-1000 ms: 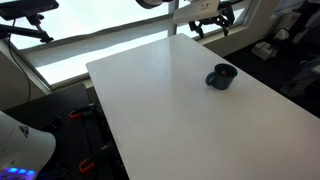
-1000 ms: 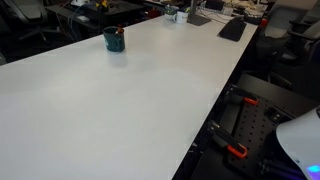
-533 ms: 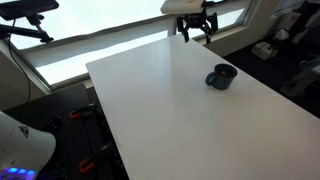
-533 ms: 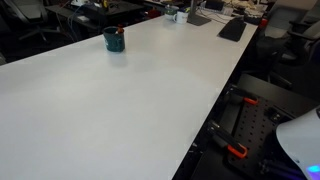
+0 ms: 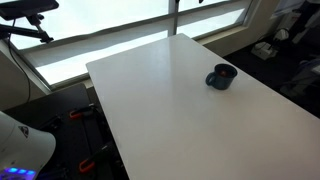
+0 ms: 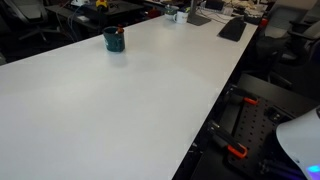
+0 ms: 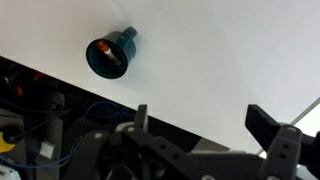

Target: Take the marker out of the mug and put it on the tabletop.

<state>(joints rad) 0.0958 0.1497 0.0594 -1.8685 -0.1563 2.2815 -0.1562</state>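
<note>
The dark mug (image 5: 221, 76) stands upright on the white tabletop (image 5: 170, 100) near its far right side. It also shows in an exterior view (image 6: 114, 39) and in the wrist view (image 7: 108, 57). The marker is a reddish tip inside the mug's mouth (image 7: 103, 47); its white body shows below the tip in the wrist view. My gripper (image 7: 205, 125) is open and empty, high above the table, with the mug far off to its upper left in the wrist view. The gripper is out of view in both exterior views.
The table's edge runs diagonally through the wrist view, with dark floor and cables (image 7: 40, 120) beyond it. A keyboard and desk clutter (image 6: 232, 28) lie on the table's far end. A window rail (image 5: 120, 40) runs behind the table.
The gripper moved left above the table's far edge and then rose out of the exterior view. The mug and marker have not moved.
</note>
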